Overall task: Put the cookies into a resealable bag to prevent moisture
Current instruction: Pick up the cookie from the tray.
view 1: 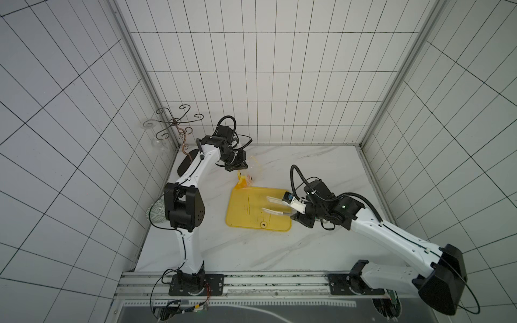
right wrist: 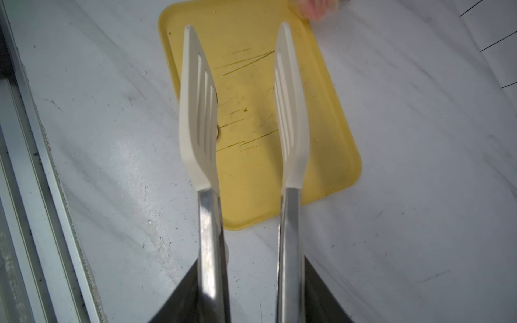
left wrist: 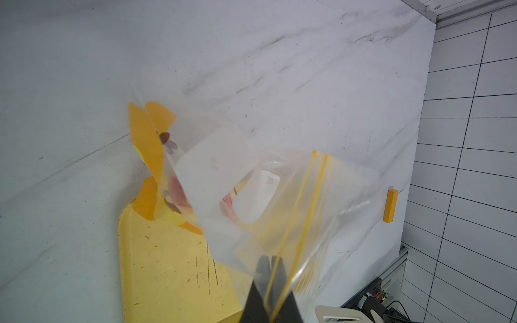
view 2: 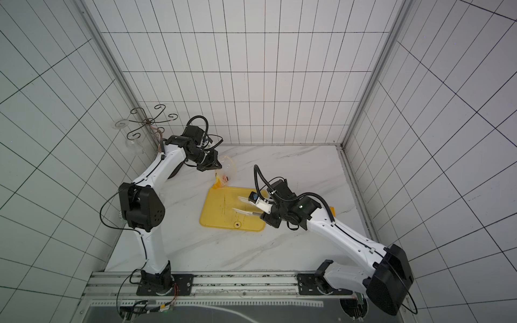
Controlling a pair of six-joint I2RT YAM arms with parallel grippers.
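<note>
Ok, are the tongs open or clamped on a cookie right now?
Open and empty: in the right wrist view the tongs have both white blades spread apart above the yellow tray, with nothing between them.

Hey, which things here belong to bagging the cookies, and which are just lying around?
In use: resealable bag, pinched by left gripper; cookies inside it; small cookie on yellow tray; tongs in right gripper.
Lying about: wire stand, hanging glass, patterned bowl, small yellow block.
</note>
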